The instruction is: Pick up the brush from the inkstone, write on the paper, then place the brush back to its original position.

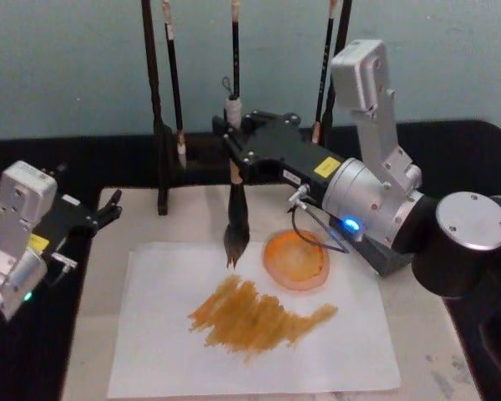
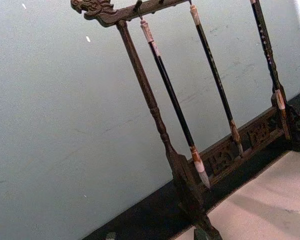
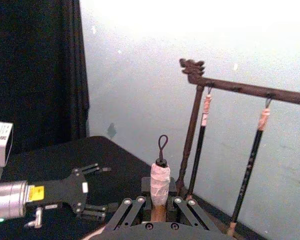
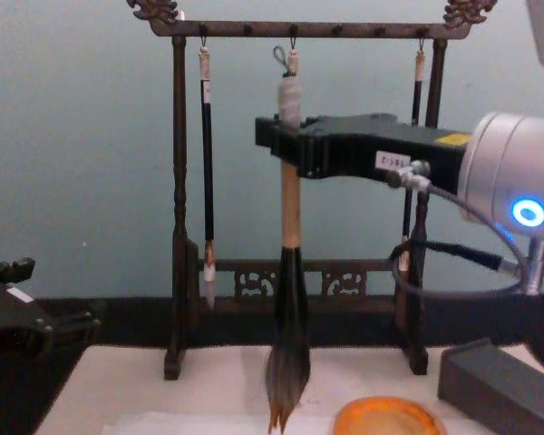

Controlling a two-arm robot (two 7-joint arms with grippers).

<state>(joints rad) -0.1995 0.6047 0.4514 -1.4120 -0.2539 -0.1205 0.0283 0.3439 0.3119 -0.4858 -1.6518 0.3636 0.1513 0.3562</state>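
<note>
My right gripper (image 1: 233,157) is shut on the pale handle of the brush (image 1: 235,219), holding it upright. The same grip shows in the chest view, right gripper (image 4: 288,150) on the brush (image 4: 289,299). The bushy bristles hang over the far edge of the paper (image 1: 150,351), just left of the round orange inkstone (image 1: 296,260). I cannot tell whether the tip touches the sheet. Orange-brown strokes (image 1: 255,316) cross the paper's middle. The taped, looped brush top (image 3: 160,177) rises between the right gripper's fingers. My left gripper (image 1: 108,208) is parked open off the table's left edge.
A dark wooden brush rack (image 4: 176,208) stands behind the paper with three thin black-handled brushes (image 2: 172,97) hanging from it. A dark grey block (image 4: 495,381) lies at the right, under my right arm. Black cloth surrounds the pale mat (image 1: 192,219).
</note>
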